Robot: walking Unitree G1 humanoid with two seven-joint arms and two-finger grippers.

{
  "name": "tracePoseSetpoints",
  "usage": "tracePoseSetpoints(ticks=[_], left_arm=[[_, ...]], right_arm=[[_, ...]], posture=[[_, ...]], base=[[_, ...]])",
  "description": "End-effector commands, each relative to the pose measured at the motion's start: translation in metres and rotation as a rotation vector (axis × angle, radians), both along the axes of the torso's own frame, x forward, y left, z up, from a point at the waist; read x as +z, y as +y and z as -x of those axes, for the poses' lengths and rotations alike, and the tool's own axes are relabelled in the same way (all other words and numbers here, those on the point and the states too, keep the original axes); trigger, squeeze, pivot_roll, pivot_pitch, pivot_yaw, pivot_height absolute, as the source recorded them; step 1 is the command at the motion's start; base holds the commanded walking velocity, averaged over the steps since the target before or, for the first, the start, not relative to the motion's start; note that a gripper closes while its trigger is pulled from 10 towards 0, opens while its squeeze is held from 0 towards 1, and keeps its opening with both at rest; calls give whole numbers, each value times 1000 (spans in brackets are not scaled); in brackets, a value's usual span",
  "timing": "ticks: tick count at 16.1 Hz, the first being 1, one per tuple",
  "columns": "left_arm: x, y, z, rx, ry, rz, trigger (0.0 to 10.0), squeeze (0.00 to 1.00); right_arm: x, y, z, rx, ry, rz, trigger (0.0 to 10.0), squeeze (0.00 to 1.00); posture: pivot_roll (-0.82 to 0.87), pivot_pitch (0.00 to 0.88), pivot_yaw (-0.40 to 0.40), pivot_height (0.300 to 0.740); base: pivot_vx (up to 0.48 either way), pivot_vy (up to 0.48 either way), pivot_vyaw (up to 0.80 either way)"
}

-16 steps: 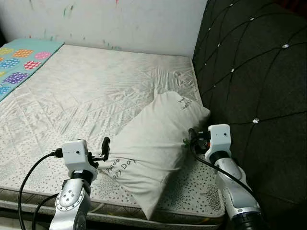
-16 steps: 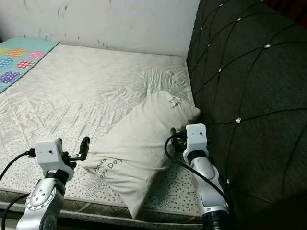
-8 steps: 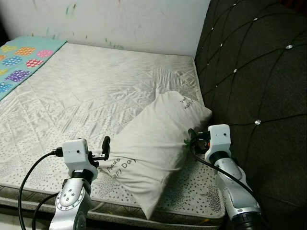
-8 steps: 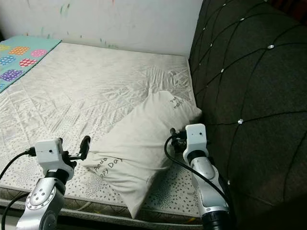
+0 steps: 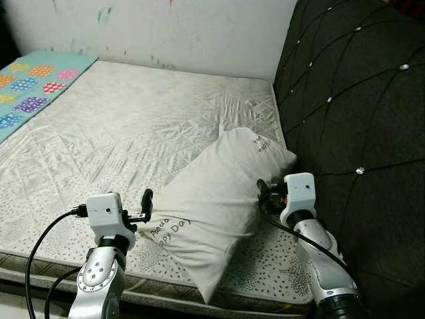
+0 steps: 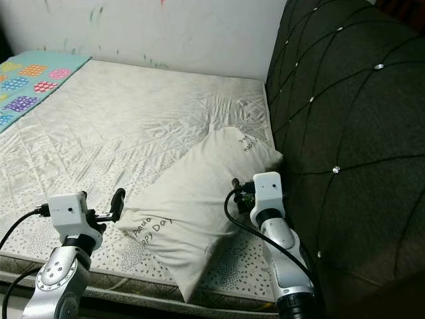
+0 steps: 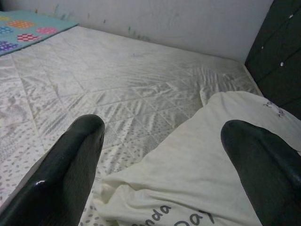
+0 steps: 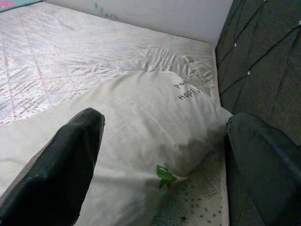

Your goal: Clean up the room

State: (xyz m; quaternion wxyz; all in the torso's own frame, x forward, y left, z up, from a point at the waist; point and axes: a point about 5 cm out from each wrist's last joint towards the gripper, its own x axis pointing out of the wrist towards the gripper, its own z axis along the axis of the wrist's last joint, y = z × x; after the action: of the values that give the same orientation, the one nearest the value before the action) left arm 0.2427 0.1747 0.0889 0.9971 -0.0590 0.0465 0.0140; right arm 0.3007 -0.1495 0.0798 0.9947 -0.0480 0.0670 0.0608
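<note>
Two hands flank the pillow (image 5: pixel 216 199) near the bed's (image 5: pixel 119 133) front edge: left hand (image 5: pixel 147 206) spread, right hand (image 5: pixel 263 197) spread beside the headboard (image 5: pixel 358 119); open mattress beyond.

Pale bedding, dark headboard

Cream pillow (image 5: pixel 216 199) (grey lettering, small green mark); white dotted quilted mattress (image 5: pixel 113 126); black tufted headboard (image 5: pixel 358 113) at right; teal blanket (image 5: pixel 30 83) with multicoloured patches, upper left.
</note>
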Motion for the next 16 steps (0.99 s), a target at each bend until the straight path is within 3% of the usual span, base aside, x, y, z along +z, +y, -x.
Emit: tracePoseSetpoints(ticks=[1,11,16], left_arm=[[3,-3,-1,-12,-6,-4,10000,0],[3,-4,-1,-12,-8,-12,10000,0],[2,-1,-1,12,1,-22,10000,0]], right_arm=[[1,-2,0,-3,1,0,10000,0],[0,1,-1,21,3,1,10000,0],[0,2,-3,42,7,10,10000,0]], posture=[[-56,0,-46,682],[-53,0,-51,574],[-53,0,-51,574]], base=[[0,0,0],[0,0,0],[0,0,0]])
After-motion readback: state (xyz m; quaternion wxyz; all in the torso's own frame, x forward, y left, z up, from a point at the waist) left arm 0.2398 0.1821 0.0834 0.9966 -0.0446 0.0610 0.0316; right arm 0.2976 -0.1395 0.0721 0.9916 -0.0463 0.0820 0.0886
